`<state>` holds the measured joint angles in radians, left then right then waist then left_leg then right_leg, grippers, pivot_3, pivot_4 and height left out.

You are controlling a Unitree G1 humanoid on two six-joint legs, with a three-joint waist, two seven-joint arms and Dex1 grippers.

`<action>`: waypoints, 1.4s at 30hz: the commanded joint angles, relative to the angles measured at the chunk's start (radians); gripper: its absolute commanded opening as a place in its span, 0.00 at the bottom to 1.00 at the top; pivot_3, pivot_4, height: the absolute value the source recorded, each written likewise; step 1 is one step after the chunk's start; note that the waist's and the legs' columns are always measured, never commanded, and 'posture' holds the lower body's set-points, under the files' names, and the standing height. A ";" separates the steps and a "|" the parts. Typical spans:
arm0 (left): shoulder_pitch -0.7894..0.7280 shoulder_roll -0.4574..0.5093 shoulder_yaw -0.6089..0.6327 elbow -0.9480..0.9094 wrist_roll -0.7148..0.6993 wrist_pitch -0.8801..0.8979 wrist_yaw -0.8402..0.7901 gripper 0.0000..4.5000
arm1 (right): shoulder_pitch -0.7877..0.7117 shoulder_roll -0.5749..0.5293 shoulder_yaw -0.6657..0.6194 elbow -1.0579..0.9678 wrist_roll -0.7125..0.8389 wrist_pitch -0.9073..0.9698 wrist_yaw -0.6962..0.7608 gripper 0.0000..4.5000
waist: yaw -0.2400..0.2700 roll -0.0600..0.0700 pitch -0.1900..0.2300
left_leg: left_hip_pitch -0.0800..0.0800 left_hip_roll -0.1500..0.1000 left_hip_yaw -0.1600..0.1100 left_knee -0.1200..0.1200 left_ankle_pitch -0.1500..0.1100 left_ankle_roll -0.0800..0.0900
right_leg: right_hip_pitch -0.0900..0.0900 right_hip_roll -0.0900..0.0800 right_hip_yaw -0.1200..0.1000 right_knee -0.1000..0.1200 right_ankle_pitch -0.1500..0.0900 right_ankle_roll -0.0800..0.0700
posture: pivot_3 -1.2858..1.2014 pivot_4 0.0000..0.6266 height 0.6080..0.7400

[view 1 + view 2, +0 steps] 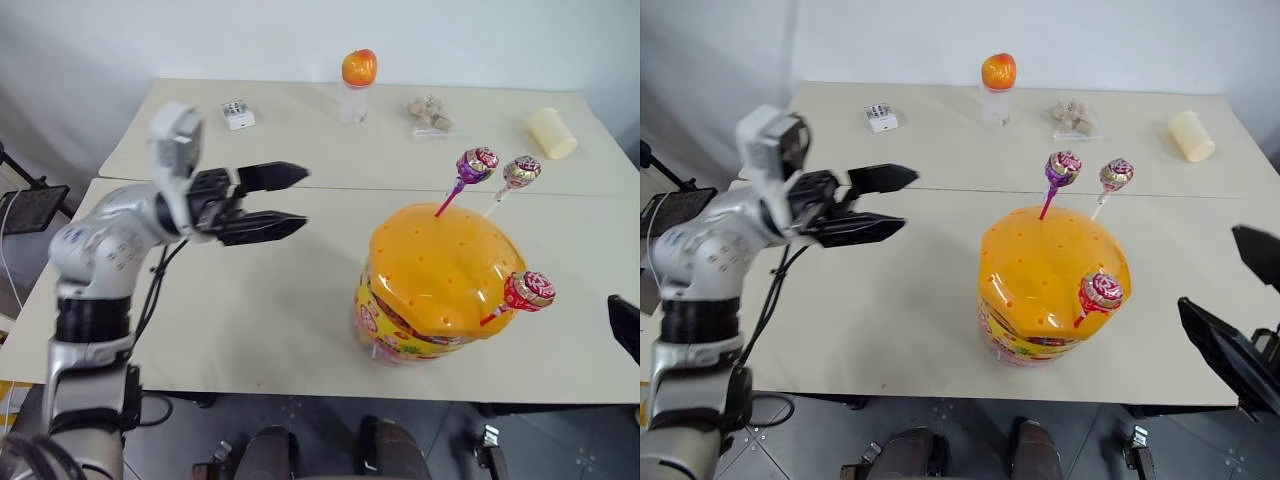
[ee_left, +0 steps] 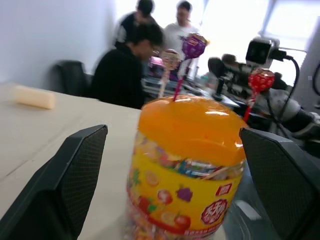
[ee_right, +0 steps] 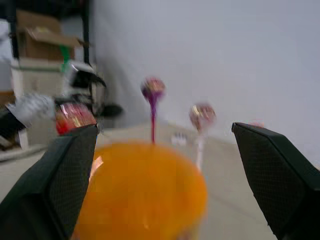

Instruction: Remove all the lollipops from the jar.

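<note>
Jar (image 1: 425, 300) at the near edge of the table (image 1: 250, 330), slightly to the right of centre, domed orange lid (image 1: 440, 270) on. Three lollipops standing in the lid's holes, none out yet. Purple one (image 1: 477, 164) and pink one (image 1: 521, 172) side by side at the lid's far rim, sticks rising steeply and leaning a little to the right and away. Red one (image 1: 529, 291) low on the lid's right flank, stick angled out and up to the right, head hanging just off the dome.

Left gripper (image 1: 285, 203) raised over the table well to the left of the jar, pointing right toward it, jaws wide and empty. Through its wrist view, jar framed squarely between the two fingers (image 2: 65, 185), purple head (image 2: 193, 46) topmost, red head (image 2: 260, 80) off on the far side.

Right gripper (image 1: 1240, 305) at the right edge, close beside the jar, jaws likewise wide and empty. In its wrist view, red head (image 3: 74, 116) just beside one finger (image 3: 55, 185), purple and pink farther off.

Judged nearest pairing: right gripper to the red lollipop, lying just to its left on the near flank. Stick's long axis slanted, so the pull probably has to run outward along that slant, up and to the right, rather than straight up. Purple and pink look more reachable from the left, across the dome. Risk: dragging or tipping the jar if a stick binds.
</note>
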<state>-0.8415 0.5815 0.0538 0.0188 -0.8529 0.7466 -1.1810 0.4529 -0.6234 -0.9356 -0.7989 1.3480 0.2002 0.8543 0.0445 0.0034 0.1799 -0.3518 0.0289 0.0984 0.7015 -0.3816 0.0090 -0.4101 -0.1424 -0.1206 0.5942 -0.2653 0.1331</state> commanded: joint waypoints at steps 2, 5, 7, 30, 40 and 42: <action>-0.128 -0.054 -0.061 0.113 0.039 0.003 -0.066 1.00 | 0.034 0.036 -0.020 -0.047 0.024 -0.018 -0.054 0.99 | 0.001 0.000 0.000 | -0.001 0.000 0.000 0.000 0.000 0.000 | 0.000 0.001 0.000 -0.001 0.000 0.000 | 0.52 0.24 1.00; -0.310 -0.182 -0.166 0.241 0.115 -0.007 -0.089 1.00 | 0.115 0.142 -0.051 -0.107 0.012 -0.066 -0.056 0.99 | 0.032 -0.003 0.002 | -0.003 0.000 -0.004 0.002 0.000 0.000 | 0.000 0.002 -0.001 -0.001 0.000 0.000 | 0.52 0.24 1.00; -0.346 -0.220 -0.201 0.262 0.136 0.000 -0.126 1.00 | 0.155 0.193 -0.036 -0.120 -0.017 -0.086 -0.041 0.99 | 0.031 -0.003 0.002 | -0.005 0.000 -0.004 0.004 0.000 0.001 | 0.000 0.003 0.001 -0.004 0.000 0.001 | 0.52 0.24 1.00; -0.413 -0.392 -0.183 0.314 0.224 -0.030 -0.079 0.22 | 0.222 0.263 0.057 -0.118 -0.117 -0.213 -0.042 1.00 | -0.014 -0.003 0.001 | -0.002 0.001 0.002 0.004 -0.002 0.002 | 0.000 0.004 0.008 -0.003 0.000 0.001 | 0.52 0.24 1.00; -0.460 -0.431 -0.038 0.351 0.134 -0.011 -0.056 0.00 | 0.183 0.235 0.061 -0.097 -0.094 -0.230 -0.054 1.00 | -0.014 -0.003 0.001 | -0.002 0.001 0.001 0.004 -0.002 0.003 | 0.000 0.004 0.008 -0.003 0.000 0.001 | 0.52 0.24 1.00; -0.494 -0.422 0.063 0.396 0.059 0.042 -0.008 0.00 | 0.145 0.210 0.072 -0.081 -0.089 -0.224 -0.049 1.00 | -0.016 -0.003 0.002 | -0.002 0.001 0.001 0.004 -0.002 0.002 | 0.000 0.004 0.008 -0.003 0.000 0.001 | 0.52 0.24 1.00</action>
<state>-1.2964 0.1558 0.0469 0.4090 -0.7320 0.7668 -1.2152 0.6056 -0.3976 -0.8658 -0.8814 1.2355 -0.0027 0.8052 0.0290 0.0000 0.1815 -0.3539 0.0301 0.0996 0.7055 -0.3833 0.0115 -0.4104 -0.1382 -0.1126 0.5910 -0.2650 0.1341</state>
